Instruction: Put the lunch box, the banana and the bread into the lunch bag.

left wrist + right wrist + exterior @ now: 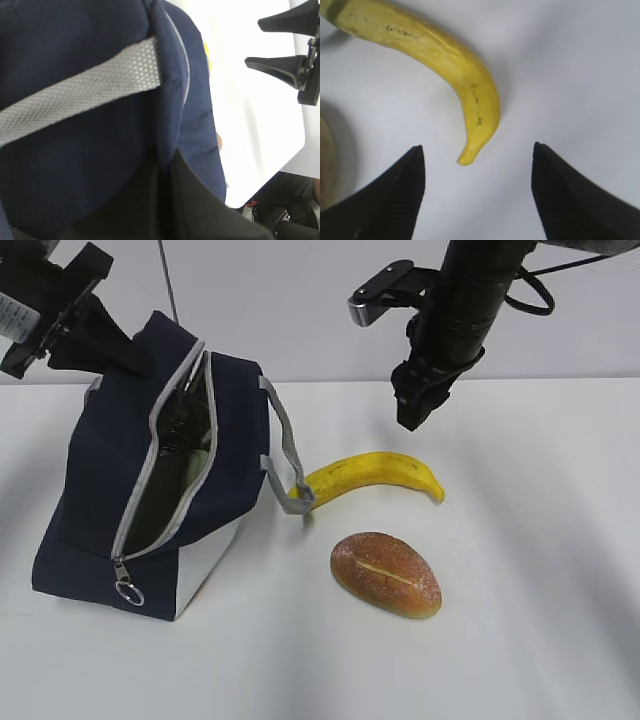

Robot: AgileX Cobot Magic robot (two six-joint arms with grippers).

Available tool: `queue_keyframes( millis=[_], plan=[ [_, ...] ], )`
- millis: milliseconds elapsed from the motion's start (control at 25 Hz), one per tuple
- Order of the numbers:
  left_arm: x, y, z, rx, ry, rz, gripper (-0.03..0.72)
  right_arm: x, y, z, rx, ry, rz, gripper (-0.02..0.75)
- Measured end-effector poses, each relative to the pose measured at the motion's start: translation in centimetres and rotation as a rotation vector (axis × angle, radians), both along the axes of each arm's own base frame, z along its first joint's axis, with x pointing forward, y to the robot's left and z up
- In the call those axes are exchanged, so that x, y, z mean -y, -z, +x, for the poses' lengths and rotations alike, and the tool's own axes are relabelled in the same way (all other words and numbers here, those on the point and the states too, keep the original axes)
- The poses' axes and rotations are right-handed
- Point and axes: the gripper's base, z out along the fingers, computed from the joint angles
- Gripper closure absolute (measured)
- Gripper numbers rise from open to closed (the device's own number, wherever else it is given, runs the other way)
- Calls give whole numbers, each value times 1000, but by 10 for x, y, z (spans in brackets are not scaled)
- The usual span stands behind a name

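Right gripper [477, 192] spread, empty, above banana [375, 475] tip at frame centre. Move toward mid-body, then descend. Left gripper [120, 350] upper left, probably pinching bag [150, 490] rim open; bread [386, 573] below banana.

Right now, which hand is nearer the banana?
Right. The right hand hangs open just above the banana near its tip. The left hand is shut on the lunch bag, across from it.

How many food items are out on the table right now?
2: the banana beside the lunch bag handle, the bread in front of it. The bag's inside is partly visible.
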Motion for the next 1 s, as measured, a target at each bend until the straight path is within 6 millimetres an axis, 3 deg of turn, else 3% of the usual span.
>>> queue_keyframes(
  millis=[200, 360, 640, 840, 1000],
  plan=[
    [0, 0, 0, 0, 0, 0, 690, -2, 14, 4, -12, -167, -50, 245],
    [0, 0, 0, 1, -2, -2, 690, -8, 38, 11, -32, -283, -47, 239],
    [0, 0, 0, 3, -4, -4, 690, -20, 66, 22, 15, -441, 14, 154],
    [0, 0, 1, 5, -6, -3, 690, -24, 85, 27, 24, -505, 24, 150],
    [0, 0, 1, 5, -6, -4, 690, -26, 89, 32, 69, -521, 23, 150]
  ],
)
